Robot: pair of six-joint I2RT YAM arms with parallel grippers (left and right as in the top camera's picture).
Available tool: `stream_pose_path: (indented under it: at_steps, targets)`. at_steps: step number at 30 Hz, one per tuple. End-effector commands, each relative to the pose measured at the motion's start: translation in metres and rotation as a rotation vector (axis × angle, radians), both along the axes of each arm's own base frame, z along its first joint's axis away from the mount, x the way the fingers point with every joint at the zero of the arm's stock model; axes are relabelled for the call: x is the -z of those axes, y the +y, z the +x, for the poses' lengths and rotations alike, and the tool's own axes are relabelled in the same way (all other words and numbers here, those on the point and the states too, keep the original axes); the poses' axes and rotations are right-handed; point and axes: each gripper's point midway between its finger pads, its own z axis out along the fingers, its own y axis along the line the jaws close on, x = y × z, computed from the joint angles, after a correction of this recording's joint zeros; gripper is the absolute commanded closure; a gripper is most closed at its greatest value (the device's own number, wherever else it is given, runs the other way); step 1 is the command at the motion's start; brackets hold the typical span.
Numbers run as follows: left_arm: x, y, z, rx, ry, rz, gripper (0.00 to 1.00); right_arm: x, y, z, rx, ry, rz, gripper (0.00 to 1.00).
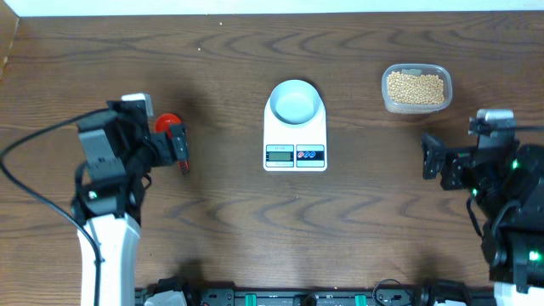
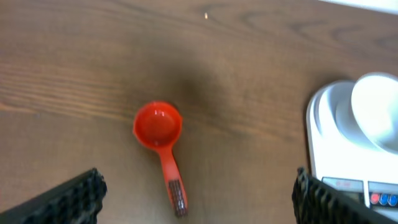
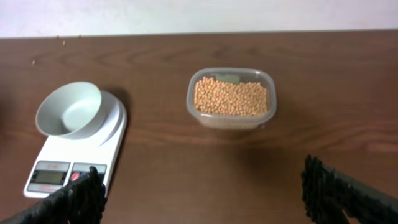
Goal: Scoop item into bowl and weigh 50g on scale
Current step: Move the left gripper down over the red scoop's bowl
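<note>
The tan-yellow beans point(image 1: 416, 87) fill a clear plastic tub point(image 1: 442, 98) at the back right; the beans also show in the right wrist view point(image 3: 231, 98). The pale blue-white bowl point(image 1: 295, 103) sits empty on the white scale point(image 1: 294, 144), and both show in the right wrist view, the bowl point(image 3: 69, 109) on the scale point(image 3: 74, 155). A red scoop point(image 2: 158, 126) lies on the table at the left, also in the overhead view point(image 1: 167, 123). My left gripper point(image 2: 196, 202) is open above the scoop's handle. My right gripper point(image 3: 202, 193) is open and empty in front of the tub.
The scale's edge and bowl point(image 2: 376, 118) show at the right of the left wrist view. The table's back edge meets a white wall point(image 3: 186, 15). Cables trail from the left arm point(image 1: 34, 153).
</note>
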Motion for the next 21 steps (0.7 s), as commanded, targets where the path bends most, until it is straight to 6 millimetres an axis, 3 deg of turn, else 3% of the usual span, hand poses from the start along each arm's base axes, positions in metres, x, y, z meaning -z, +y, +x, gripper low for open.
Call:
stream_pose_path:
  at_steps: [1,10,21]
  targets:
    - [-0.022,0.007,0.014,-0.004,0.019,-0.050,0.02,-0.017,0.012,0.011,-0.066,0.031,0.017,0.01]
    - [-0.028,0.014,0.028,0.037,0.131,-0.113,0.02,-0.015,0.020,0.040,-0.124,0.217,0.069,0.01]
    - [-0.009,0.018,0.030,0.025,0.194,-0.113,0.02,0.020,0.022,0.078,-0.147,0.341,0.113,0.01]
